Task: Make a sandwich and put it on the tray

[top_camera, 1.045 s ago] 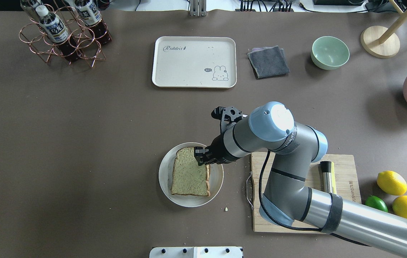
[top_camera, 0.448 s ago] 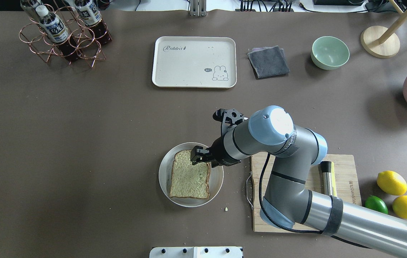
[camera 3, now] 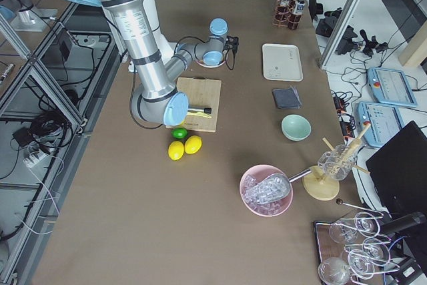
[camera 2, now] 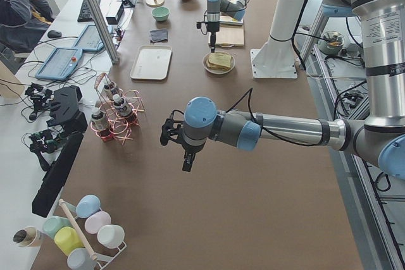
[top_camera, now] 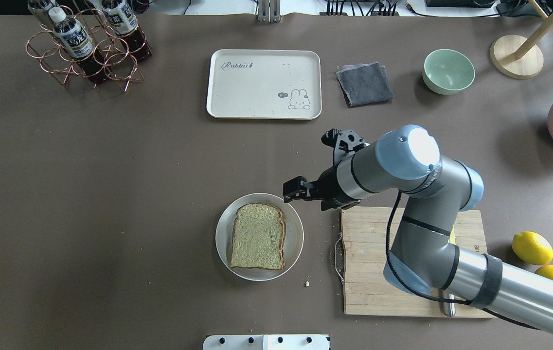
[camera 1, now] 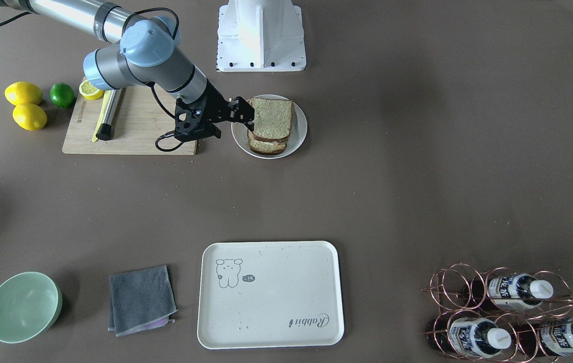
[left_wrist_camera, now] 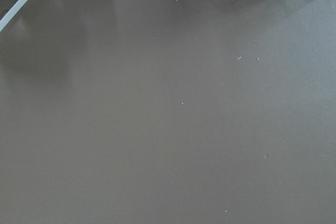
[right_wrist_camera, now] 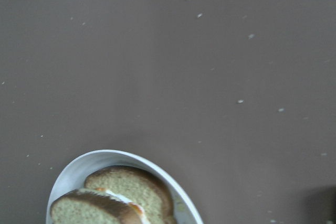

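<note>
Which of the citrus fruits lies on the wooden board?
The cut lemon half, at a corner of the board; the two whole lemons and the lime lie on the table beside it.

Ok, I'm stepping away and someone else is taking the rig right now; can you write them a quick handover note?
Right gripper: open, empty, hovering by the plate's rim.
Left gripper: over bare table, away from the food; open or shut cannot be told.
Sandwich: stacked, egg between the slices, on the round white plate.
Tray: across the table, no sandwich on it.
Done: assembly.
Left: move the sandwich to the tray.
</note>
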### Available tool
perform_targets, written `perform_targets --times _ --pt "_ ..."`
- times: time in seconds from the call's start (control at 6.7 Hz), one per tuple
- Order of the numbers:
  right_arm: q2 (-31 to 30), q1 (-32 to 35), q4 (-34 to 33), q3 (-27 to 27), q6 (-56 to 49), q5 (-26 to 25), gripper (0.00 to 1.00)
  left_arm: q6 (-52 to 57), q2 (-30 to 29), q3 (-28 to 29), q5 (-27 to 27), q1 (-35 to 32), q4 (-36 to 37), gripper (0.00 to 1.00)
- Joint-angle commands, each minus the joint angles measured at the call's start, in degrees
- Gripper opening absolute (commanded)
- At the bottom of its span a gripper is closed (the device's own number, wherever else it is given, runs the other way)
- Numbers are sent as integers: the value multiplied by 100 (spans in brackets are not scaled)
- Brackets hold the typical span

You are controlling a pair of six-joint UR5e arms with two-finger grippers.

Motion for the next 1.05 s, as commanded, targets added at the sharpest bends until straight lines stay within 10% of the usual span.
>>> perform_targets --times 0.0,0.9 --pt "-990 985 -249 569 -837 790 100 -11 15 12 0 0 6 98" --pt "-3399 4194 -1010 490 -6293 2078 100 -29 50 48 0 9 24 98"
